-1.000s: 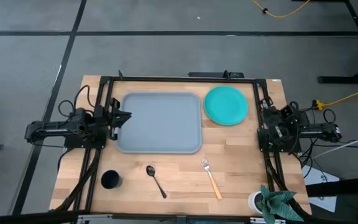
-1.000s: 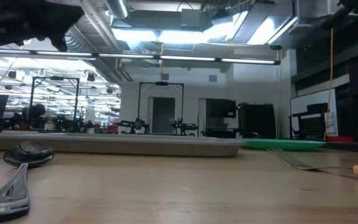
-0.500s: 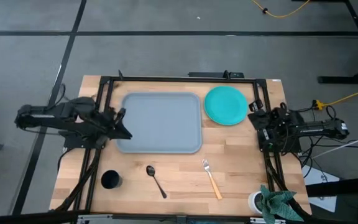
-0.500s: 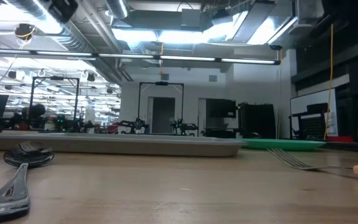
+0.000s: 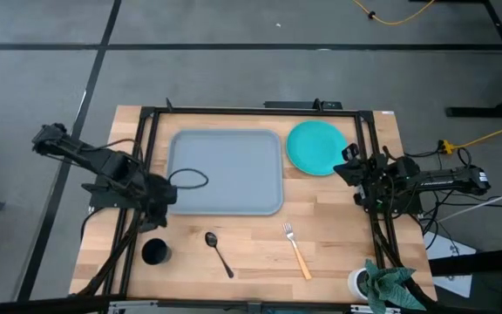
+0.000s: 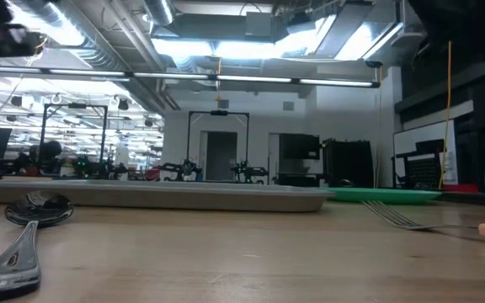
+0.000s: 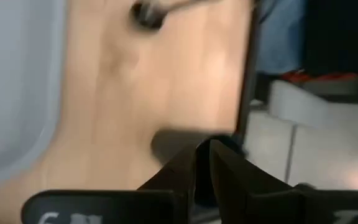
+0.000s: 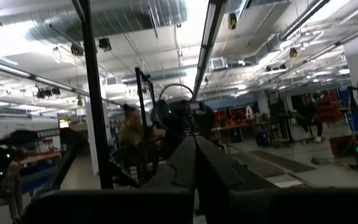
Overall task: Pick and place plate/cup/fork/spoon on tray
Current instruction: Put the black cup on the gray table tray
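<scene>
The grey-blue tray lies mid-table, with the teal plate flat on the wood to its right. The dark cup, the dark spoon and the orange-handled fork rest on the wood near the front edge. My left gripper is slightly open and tipped down at the tray's near left corner, above and short of the cup, which shows blurred in the left wrist view. My right gripper is shut, just right of the plate. The low view shows the spoon, the fork and the tray.
A white pot with a green leafy plant stands at the near right corner. A black frame runs around the work area, with rails along both sides. A cable loop hangs over the tray's left part. A person shows far off in the room.
My left gripper has swung from the tray's left edge toward the table's near edge, toward the cup, and has tipped downward. My right gripper has reached out toward the table's left, up to the plate's right edge. The objects have not moved.
</scene>
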Motion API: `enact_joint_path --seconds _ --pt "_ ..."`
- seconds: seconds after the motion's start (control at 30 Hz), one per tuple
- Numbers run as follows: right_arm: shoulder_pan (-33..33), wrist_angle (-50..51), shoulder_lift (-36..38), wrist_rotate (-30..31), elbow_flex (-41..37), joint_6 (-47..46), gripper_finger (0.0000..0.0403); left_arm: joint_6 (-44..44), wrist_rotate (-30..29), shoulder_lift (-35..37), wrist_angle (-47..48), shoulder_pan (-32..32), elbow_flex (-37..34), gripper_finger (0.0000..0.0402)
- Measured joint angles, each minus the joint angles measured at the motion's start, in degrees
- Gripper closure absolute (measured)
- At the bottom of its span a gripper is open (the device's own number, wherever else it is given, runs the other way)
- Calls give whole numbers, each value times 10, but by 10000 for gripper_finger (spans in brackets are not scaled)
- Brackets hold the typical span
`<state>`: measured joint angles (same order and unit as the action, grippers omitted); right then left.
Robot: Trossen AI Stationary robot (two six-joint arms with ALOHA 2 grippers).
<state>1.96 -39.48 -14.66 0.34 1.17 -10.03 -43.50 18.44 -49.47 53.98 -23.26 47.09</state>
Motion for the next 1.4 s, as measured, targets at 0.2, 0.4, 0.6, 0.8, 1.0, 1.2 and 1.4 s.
enact_joint_path --seconds 0.2,0.4,0.6,0.8,1.0,1.2,1.4 --pt "0 7 0 0 0 0 386 -80 -39 0 11 -40 0 360" --pt "0 4 0 0 0 0 386 -118 -46 1 3 -47 0 360" --pt "0 4 0 0 0 0 386 -174 -140 -2 -61 -47 0 360" --pt "0 17 0 0 0 -3 386 -160 -246 -15 -62 -47 0 360" --pt "0 27 0 0 0 -32 386 -153 -265 -45 -59 -47 0 360" --pt "0 27 0 0 0 -31 386 -127 -263 -58 -62 -47 0 355" --pt "0 28 0 0 0 -31 386 -126 -247 -57 -67 -47 0 300"
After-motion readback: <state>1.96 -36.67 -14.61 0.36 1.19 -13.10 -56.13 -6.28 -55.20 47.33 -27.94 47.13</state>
